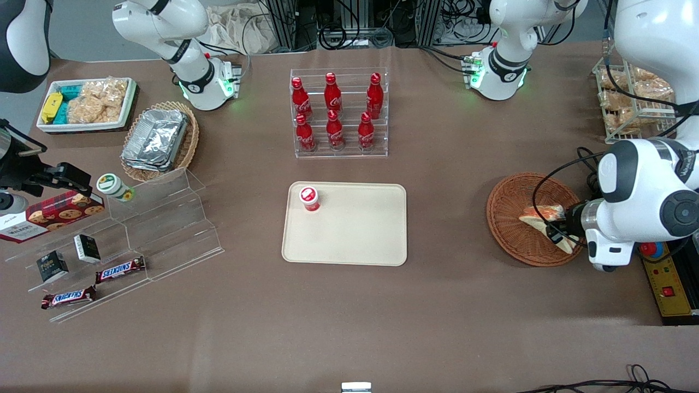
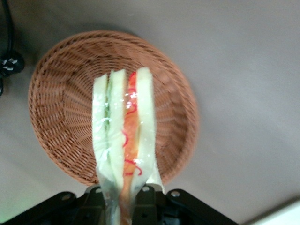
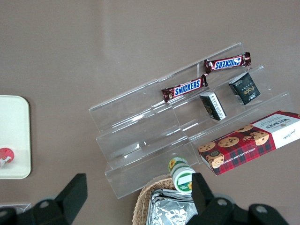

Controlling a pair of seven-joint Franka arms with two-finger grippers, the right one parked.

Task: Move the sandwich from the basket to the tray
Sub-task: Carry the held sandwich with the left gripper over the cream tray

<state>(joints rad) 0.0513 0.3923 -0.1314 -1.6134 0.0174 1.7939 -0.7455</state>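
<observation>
The sandwich [image 1: 538, 215], a wedge of pale bread with orange-red and green filling in clear wrap, is held in my left gripper [image 1: 556, 231] above the reddish-brown wicker basket [image 1: 508, 229] at the working arm's end of the table. In the left wrist view the fingers [image 2: 145, 199] are shut on the sandwich [image 2: 124, 140], which hangs lifted over the basket [image 2: 61, 108]. The beige tray [image 1: 360, 229] lies at the table's middle, toward the parked arm from the basket, with a red-capped small bottle [image 1: 309, 198] standing on it.
A clear rack of red cola bottles [image 1: 338, 114] stands farther from the front camera than the tray. A clear stepped stand [image 1: 136, 240] with snack bars, a tan basket of foil containers [image 1: 158, 139] and a white tub of snacks [image 1: 87, 103] lie toward the parked arm's end.
</observation>
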